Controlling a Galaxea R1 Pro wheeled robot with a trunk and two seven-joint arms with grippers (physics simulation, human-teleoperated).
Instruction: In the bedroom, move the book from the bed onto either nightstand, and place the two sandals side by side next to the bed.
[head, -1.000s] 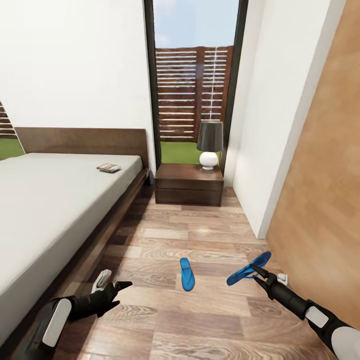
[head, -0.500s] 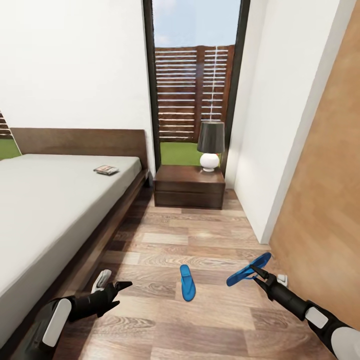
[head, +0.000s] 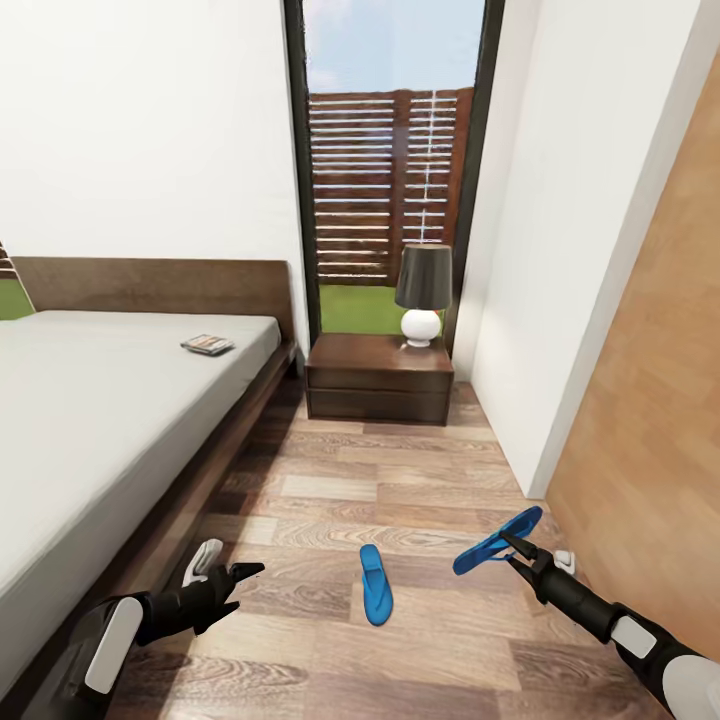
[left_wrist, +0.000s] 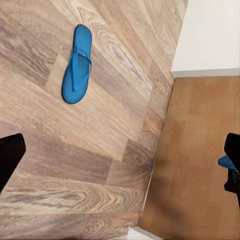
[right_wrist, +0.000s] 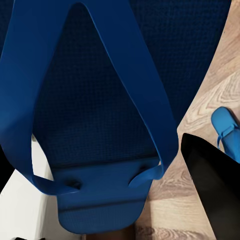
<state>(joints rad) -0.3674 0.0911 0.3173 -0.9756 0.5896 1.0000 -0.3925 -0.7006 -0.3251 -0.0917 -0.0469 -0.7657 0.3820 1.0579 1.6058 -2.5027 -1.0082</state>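
Observation:
One bright blue sandal (head: 376, 585) lies flat on the plank floor between my arms, also seen as the sandal (left_wrist: 76, 65) and the sandal (right_wrist: 227, 132). My right gripper (head: 508, 542) is shut on the second sandal (head: 497, 540), lifted above the floor; its sole and thong straps (right_wrist: 100, 100) sit close before the wrist camera. My left gripper (head: 236, 564) hangs open and holds nothing, low beside the bed frame. The book (head: 207, 345) rests on the grey mattress of the bed (head: 100, 420) near the headboard. A dark nightstand (head: 378, 377) stands beyond the bed, under the window.
A lamp (head: 421, 290) with a dark shade stands on the nightstand's right part. A light-brown wooden door (head: 650, 420) lines the right side, close to my right arm. A white wall corner (head: 545, 400) juts out ahead on the right. Plank floor runs between bed and door.
The whole view has shifted as the camera moved; nightstand and window look a little nearer, the floor sandal lower in the picture. Both arms hold their pose, the right one still gripping its sandal.

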